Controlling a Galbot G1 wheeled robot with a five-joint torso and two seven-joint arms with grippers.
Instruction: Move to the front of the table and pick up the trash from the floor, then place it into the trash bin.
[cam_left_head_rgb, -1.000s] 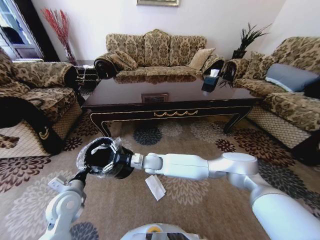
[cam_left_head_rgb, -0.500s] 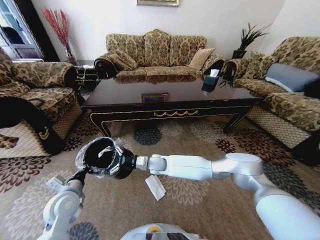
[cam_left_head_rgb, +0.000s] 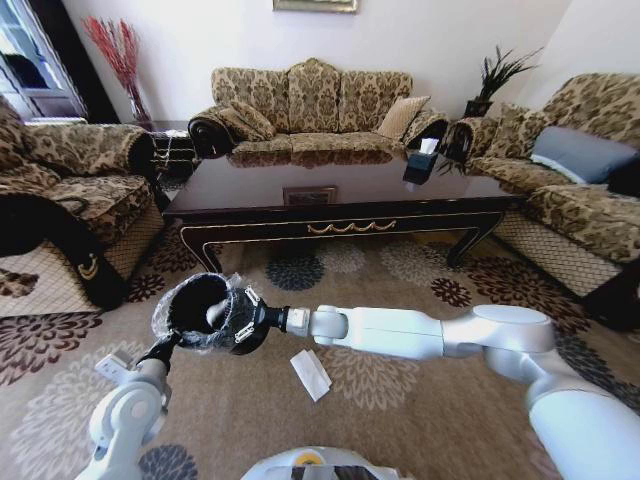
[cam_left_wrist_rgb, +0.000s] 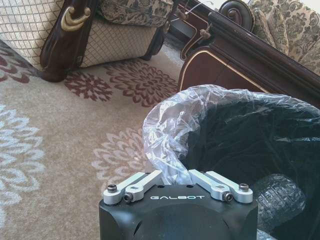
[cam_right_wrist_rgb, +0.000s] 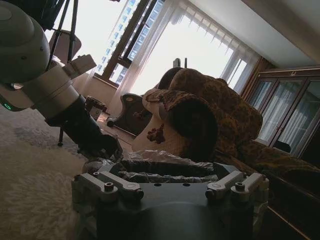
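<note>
I hold the trash bin by its rim: left gripper fingers clamp the crinkly liner. Right gripper sits at the bin mouth, fingers spread. The white wrapper, floor-side of the bin, looks light, flat; pinch an edge.

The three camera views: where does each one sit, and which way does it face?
Head view: high, facing forward and down at the glossy dark brown table; both arms show.
Left wrist view: behind the left gripper, shut on the plastic-lined black trash bin.
Right wrist view: behind the right gripper, facing the left arm and a window.
All share the bin.
</note>
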